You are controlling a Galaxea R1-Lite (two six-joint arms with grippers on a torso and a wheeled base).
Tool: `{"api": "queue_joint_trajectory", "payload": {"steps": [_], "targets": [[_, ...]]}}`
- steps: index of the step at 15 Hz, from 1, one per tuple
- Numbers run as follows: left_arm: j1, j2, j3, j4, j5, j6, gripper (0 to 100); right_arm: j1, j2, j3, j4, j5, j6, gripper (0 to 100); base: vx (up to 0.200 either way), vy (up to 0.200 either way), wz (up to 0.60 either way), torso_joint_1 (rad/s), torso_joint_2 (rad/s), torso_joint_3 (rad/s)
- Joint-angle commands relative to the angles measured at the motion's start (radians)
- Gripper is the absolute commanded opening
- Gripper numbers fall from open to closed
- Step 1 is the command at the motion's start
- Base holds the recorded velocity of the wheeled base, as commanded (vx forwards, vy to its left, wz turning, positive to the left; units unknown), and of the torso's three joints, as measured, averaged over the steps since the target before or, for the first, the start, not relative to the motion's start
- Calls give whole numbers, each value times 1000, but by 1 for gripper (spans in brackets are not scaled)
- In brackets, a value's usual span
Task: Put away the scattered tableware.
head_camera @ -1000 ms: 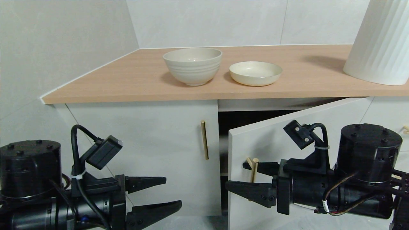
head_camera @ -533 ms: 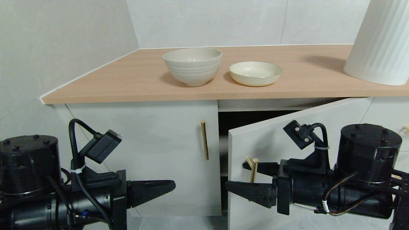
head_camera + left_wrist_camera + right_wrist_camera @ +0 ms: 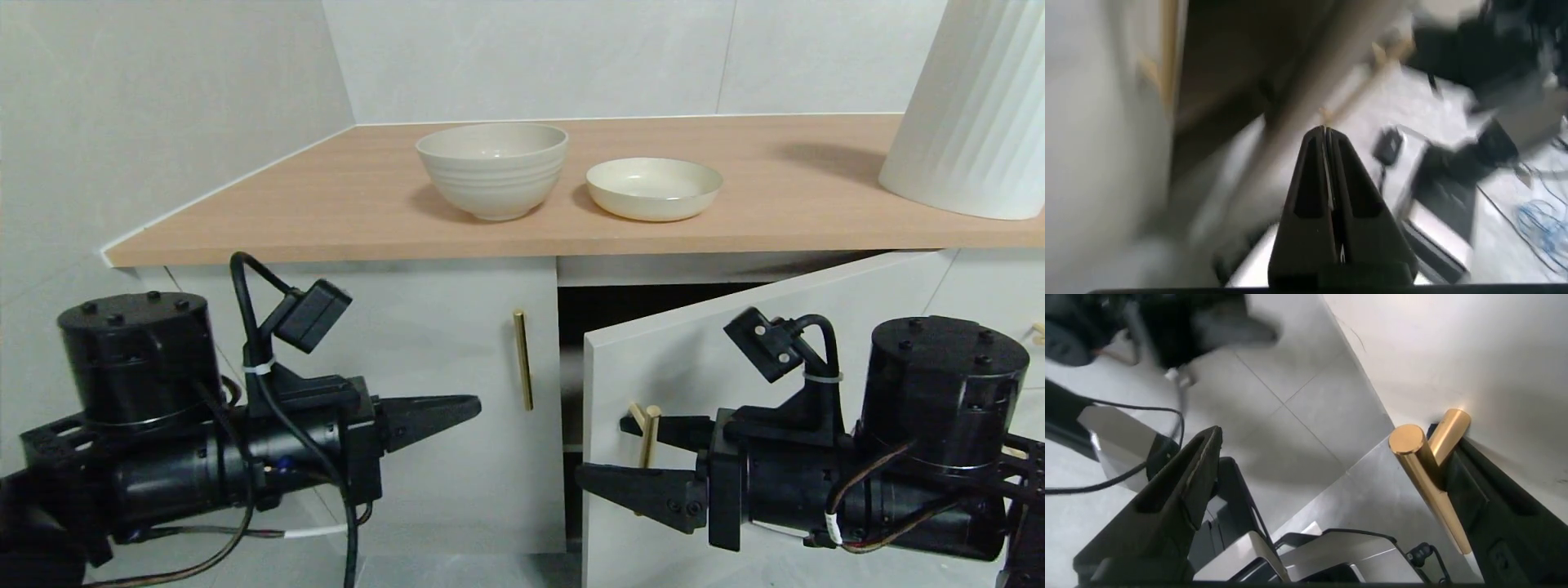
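Up and forward has gone the left gripper (image 3: 473,406) since a second ago. Its black fingers, spread then, are now pressed together into one point. The right arm has not shifted.

That clenched left gripper holds nothing. It hangs in front of the closed white cabinet door (image 3: 392,367), whose vertical brass bar handle (image 3: 522,358) stands at about 2 o'clock from the tip in the head view. In the left wrist view the two fingers meet along a thin seam, and what lies beyond them is blurred.

The right gripper (image 3: 604,449) is released, its fingers spread on either side of the short brass handle (image 3: 649,433) of the ajar white cabinet door (image 3: 702,343). In the right wrist view this handle lies just beside one finger and well apart from the other. The dark cabinet opening (image 3: 637,302) shows at 12 o'clock from this gripper.

Above both doors runs the light wooden countertop (image 3: 326,212). On it the beige ribbed ceramic bowl (image 3: 492,167) stands upright. The cream shallow ceramic dish (image 3: 654,188) sits near it at 3 o'clock, not touching. Well apart, further toward 3 o'clock, stands a tall white fluted vessel (image 3: 971,114).
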State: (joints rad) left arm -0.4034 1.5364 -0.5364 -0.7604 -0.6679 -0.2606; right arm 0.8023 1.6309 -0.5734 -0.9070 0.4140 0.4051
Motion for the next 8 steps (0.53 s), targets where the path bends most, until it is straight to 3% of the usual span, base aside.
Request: {"api": "queue_joint_trajectory", "payload": {"steps": [1,5,8], "targets": [[-18,192,-79,-132,2,-28,0,0,-9,1,-3,-1,0,100,0,0,0,0,0,0],[-89,346,-142,-152,8,-35,0,0,-13,3,-1,-1,1,100,0,0,0,0,0,0],[-178,492,-140,-393,148,-120,0,0,-19,6,-1,-1,0,100,0,0,0,0,0,0]]}}
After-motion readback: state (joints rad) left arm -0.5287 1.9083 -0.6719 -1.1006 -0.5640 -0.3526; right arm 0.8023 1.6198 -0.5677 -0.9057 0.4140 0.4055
